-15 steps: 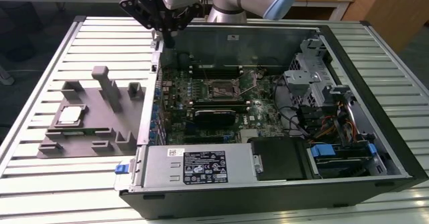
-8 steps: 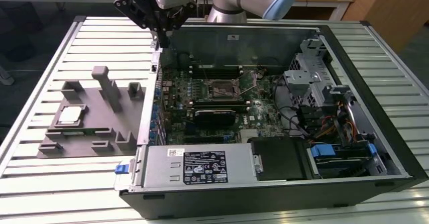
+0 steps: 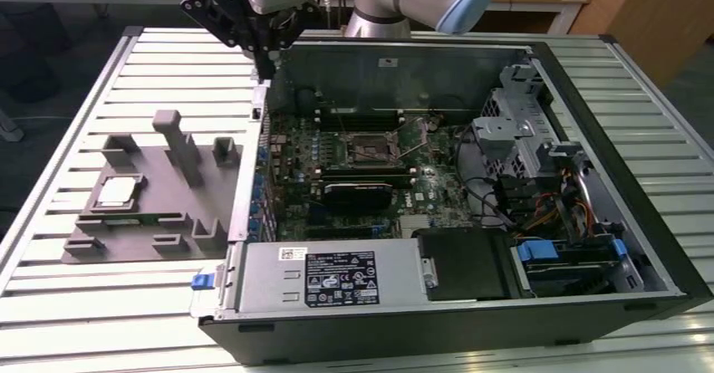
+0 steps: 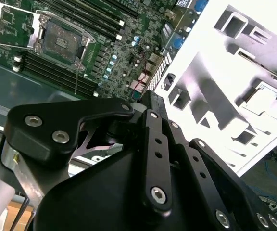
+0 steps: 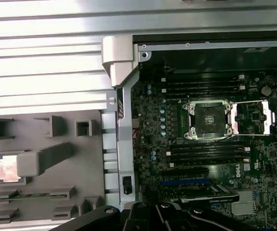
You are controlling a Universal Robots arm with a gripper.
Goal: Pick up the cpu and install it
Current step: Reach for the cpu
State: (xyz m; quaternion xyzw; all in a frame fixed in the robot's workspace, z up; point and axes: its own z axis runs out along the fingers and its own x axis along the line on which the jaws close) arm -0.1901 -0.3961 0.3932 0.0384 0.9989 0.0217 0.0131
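Black gripper [image 4: 151,100], jaws pressed together and empty, hovers by a corner of the open computer case [image 3: 446,331], with the cpu [image 3: 117,191] lying flat in the grey tray [image 3: 123,243], well apart at about seven o'clock from the jaws in the exterior view.

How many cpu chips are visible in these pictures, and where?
1. The cpu lies in a recess of the grey holder, to the exterior view's left of the case. The open socket looks empty. More might be hidden inside the case.
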